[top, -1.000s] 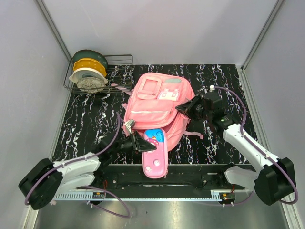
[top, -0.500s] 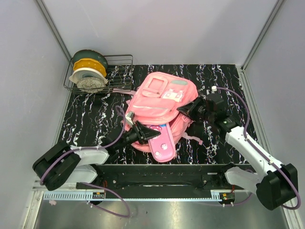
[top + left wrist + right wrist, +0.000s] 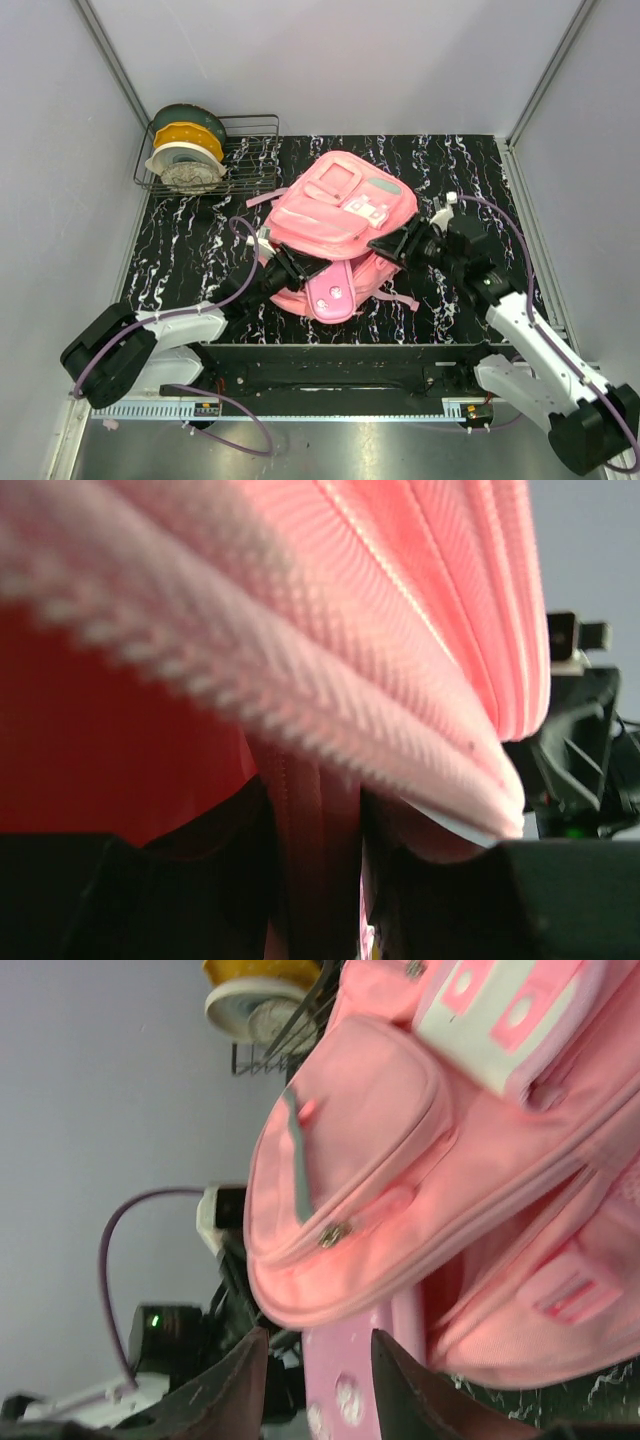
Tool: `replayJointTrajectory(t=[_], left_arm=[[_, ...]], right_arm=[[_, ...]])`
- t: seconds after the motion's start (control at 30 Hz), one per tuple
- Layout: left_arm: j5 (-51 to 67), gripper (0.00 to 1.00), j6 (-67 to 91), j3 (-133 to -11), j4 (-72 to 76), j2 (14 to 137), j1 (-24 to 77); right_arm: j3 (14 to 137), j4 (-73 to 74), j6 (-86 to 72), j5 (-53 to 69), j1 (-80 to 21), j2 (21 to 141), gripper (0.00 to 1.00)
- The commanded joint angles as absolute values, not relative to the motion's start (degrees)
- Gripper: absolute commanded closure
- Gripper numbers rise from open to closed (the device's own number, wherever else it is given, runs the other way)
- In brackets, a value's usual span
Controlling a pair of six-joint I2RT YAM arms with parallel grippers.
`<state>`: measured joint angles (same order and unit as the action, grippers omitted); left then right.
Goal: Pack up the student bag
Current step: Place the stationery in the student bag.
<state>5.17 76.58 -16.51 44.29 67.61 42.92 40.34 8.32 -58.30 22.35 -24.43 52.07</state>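
While the left pincer (image 3: 291, 268) is buried in pink fabric, so I cannot tell if it grips or only pushes, the right pincer (image 3: 393, 245) has its jaws apart and empty at the right flank of the student bag (image 3: 340, 205). The bag lies in the middle of the worktop (image 3: 180, 240), long axis slanted from near-left to far-right, its mouth toward the near edge. A pink pencil case (image 3: 330, 292) sticks out there, just before the left pincer, so I judge the left arm nearer for pushing it in.
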Motion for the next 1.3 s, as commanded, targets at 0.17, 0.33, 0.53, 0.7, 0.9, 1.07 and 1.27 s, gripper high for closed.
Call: replayJointTrajectory(t=[0.17,0.33,0.53,0.7,0.9,1.07,1.27], left_arm=[[-1.4,0.62,78.0,-20.7,58.0,69.7,42.8],[-1.3,0.62,76.8,-22.6,56.2,69.4,43.1],[-1.1,0.61,77.3,-23.5,58.1,71.5,43.2],[-0.6,0.61,78.7,-23.4,61.4,73.7,43.4],[-0.4,0.60,80.1,-21.3,62.4,73.0,42.7],[1.8,0.59,79.5,-22.1,63.0,74.1,42.8],[3.5,0.55,80.1,-22.3,63.5,75.5,42.7]], right_arm=[[28.4,11.1,-62.7,35.9,-24.8,34.9,0.45],[20.0,1.4,-71.1,40.1,-25.2,32.9,0.40],[20.8,-6.5,-70.4,36.7,-29.7,41.0,0.20],[19.4,-20.4,-76.6,30.5,-36.9,50.9,0.19],[17.7,-26.0,-78.8,25.3,-39.6,54.0,0.20],[18.7,-29.2,-78.7,25.6,-39.6,56.5,0.30],[19.7,-34.6,-80.2,27.5,-39.5,59.6,0.60]])
